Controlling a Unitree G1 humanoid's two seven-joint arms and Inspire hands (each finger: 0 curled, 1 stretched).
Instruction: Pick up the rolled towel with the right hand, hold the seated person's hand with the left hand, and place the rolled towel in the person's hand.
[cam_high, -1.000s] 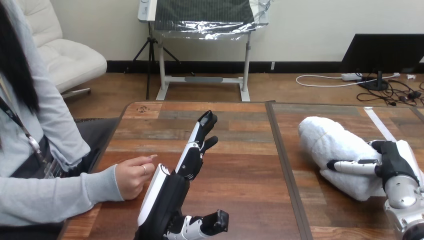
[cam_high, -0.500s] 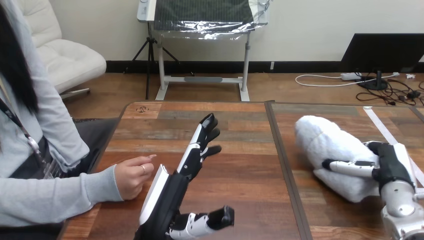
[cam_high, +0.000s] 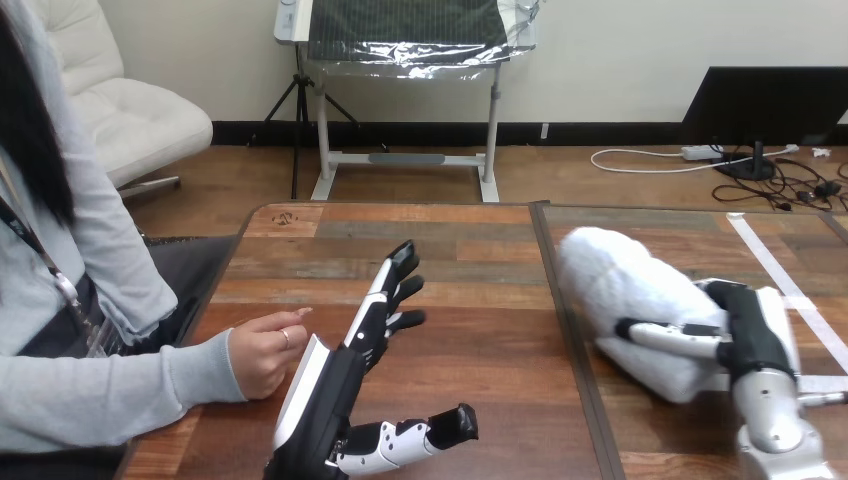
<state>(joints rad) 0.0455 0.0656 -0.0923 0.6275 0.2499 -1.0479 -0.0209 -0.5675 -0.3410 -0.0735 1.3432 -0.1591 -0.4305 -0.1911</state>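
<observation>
The wooden surface (cam_high: 480, 280) is showing brown planks of mixed tone, with a dark seam (cam_high: 562, 310) running from its far edge toward the robot and splitting it into a left and a right part. A strip of white tape (cam_high: 790, 285) is lying slantwise on the right part.

The rolled towel (cam_high: 620, 285), white and fluffy, is sitting just right of the seam. The right hand (cam_high: 748, 335) is gripping it from the near right end, its thumb (cam_high: 665, 334) stretching across the towel's front and its fingers wrapping behind. Whether the towel is resting on the surface or hanging just clear of it cannot be told.

On the left part, the left hand (cam_high: 328, 400) is standing edge-up and open, its fingers (cam_high: 385, 295) pointing straight away from the robot and its thumb (cam_high: 410, 440) spreading out to the right. The person's hand (cam_high: 262, 352) is resting loosely curled near the surface's left edge, just beside the back of the left hand; whether the two are touching cannot be told.
</observation>
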